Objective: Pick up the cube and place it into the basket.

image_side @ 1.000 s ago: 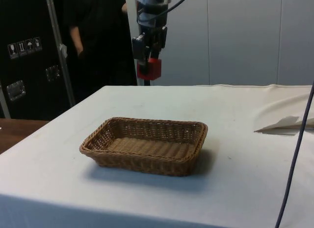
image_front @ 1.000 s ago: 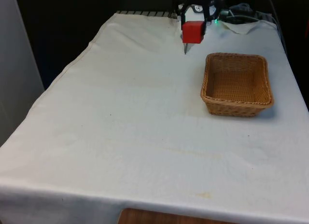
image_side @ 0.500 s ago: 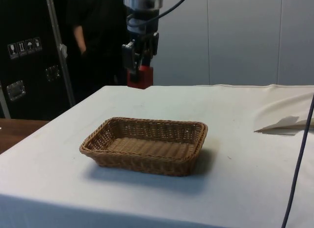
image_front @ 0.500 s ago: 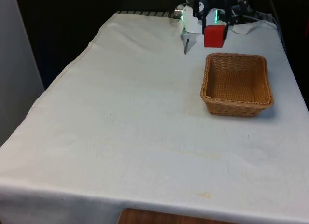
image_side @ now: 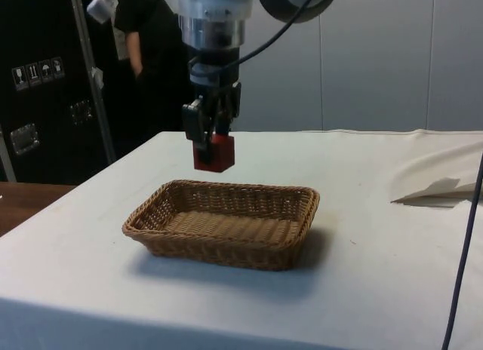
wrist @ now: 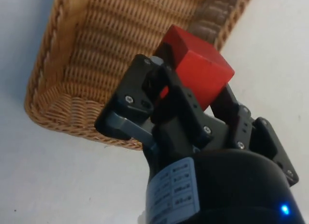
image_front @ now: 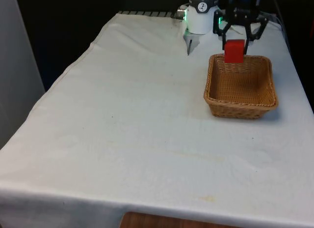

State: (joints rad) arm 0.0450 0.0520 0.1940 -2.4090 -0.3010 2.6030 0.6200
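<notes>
Gripping the cube (image_front: pixel 234 51), the hand (image_front: pixel 235 45) now overhangs (earlier beside) the basket (image_front: pixel 214 98).

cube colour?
Red. The cube shows it best in the wrist view, held in the gripper above the basket.
</notes>
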